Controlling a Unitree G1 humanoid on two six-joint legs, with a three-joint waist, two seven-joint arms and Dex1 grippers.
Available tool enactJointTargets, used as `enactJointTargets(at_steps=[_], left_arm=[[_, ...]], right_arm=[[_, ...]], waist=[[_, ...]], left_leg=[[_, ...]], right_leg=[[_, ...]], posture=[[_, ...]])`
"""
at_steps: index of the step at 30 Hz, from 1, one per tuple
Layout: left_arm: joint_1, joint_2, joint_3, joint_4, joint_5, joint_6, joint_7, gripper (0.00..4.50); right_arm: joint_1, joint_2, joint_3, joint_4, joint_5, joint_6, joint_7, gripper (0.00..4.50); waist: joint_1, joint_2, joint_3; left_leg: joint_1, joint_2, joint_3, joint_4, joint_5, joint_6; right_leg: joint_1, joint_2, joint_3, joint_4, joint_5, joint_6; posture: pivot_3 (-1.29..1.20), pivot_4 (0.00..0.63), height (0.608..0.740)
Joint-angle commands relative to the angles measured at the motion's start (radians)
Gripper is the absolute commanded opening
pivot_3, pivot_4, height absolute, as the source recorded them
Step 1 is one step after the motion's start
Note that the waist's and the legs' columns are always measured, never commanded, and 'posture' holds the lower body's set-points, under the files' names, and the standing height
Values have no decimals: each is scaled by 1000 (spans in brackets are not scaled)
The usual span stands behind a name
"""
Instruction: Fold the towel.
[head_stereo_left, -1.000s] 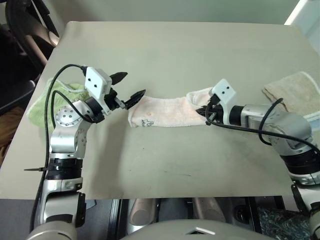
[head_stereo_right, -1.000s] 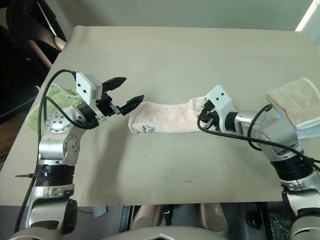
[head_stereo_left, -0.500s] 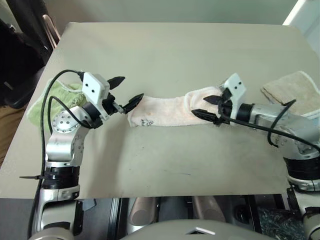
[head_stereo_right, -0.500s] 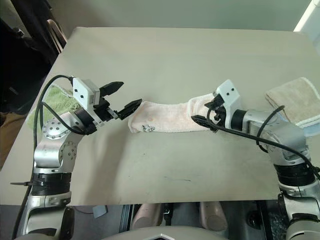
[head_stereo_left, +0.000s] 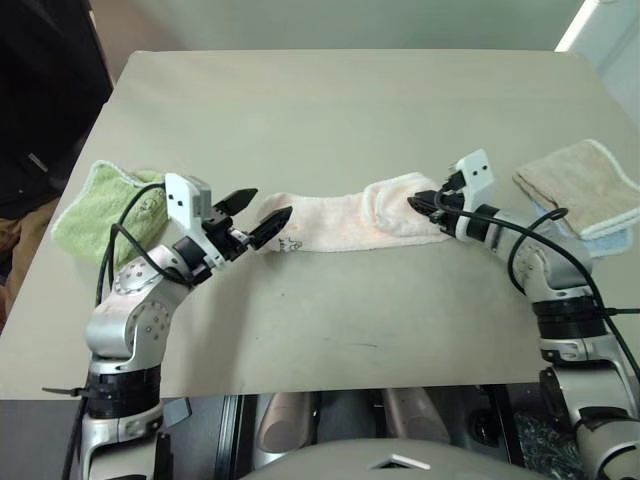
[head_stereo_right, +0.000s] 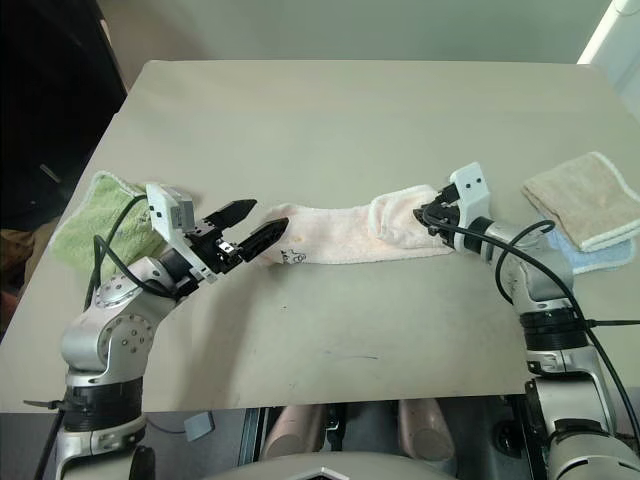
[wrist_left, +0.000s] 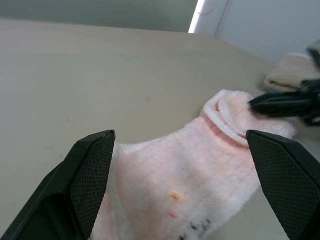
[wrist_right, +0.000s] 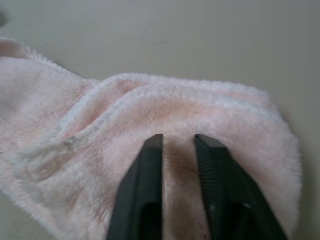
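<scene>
Mid-table, the towel (head_stereo_left: 345, 222) lies in a long narrow band running left to right — folded lengthwise by the look of it, not yet end to end.

My right gripper (wrist_right: 177, 150) has its black fingers pressed nearly together, over the pink terry at the right end, with no towel held; my left gripper (head_stereo_left: 258, 216) stands spread wide, its tips either side of the left end near the dark embroidered mark, holding nothing. I judge the right end already folded over the band and the left end still to fold. Off to the far left sits a green cloth (head_stereo_left: 100, 208), to the right a tan cloth (head_stereo_left: 578, 180) — both apart from the work.
</scene>
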Motion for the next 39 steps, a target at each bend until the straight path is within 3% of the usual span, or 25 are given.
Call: enactJointTargets(at_steps=[1,9,15,22,31,39], left_arm=[[71,1,87,-110,-136,94,59,4500],[266,-51,231,-196,-383,212,294,4500],[329,-106,214,-194,-515,256,493,4500],[240,-174,105,-149,-708,273,712,4500],[56,-231,66,55,-771,215,920,4500],[-60,-243,54,199,-696,185,939,4500]], right_arm=[[17,3,51,57,-73,-71,57,21],[26,3,2,-12,-101,-169,93,21],[-12,-20,-54,-118,-54,-191,165,21],[-68,-25,-103,-177,-23,-171,175,21],[-49,-18,-127,-214,-22,-153,140,21],[24,-24,-147,-306,-4,-98,119,21]], waist=[[0,0,0],[-2,0,0],[-1,0,0],[2,0,0],[8,1,1],[9,1,1]], left_leg=[[0,0,0,0,0,0],[3,0,0,-1,0,-2],[3,0,-1,-1,1,-5],[5,-1,-1,-1,2,-6],[14,-1,-1,-3,4,-7],[20,-1,-1,-3,4,-7]], right_leg=[[0,0,0,0,0,0],[3,0,0,0,-1,-2],[3,1,0,0,-6,5],[5,1,0,0,-4,1],[14,1,0,0,-7,6],[20,1,0,0,-7,7]], posture=[[0,150,735],[0,150,735],[0,150,735],[0,150,735],[0,150,735],[0,150,735]])
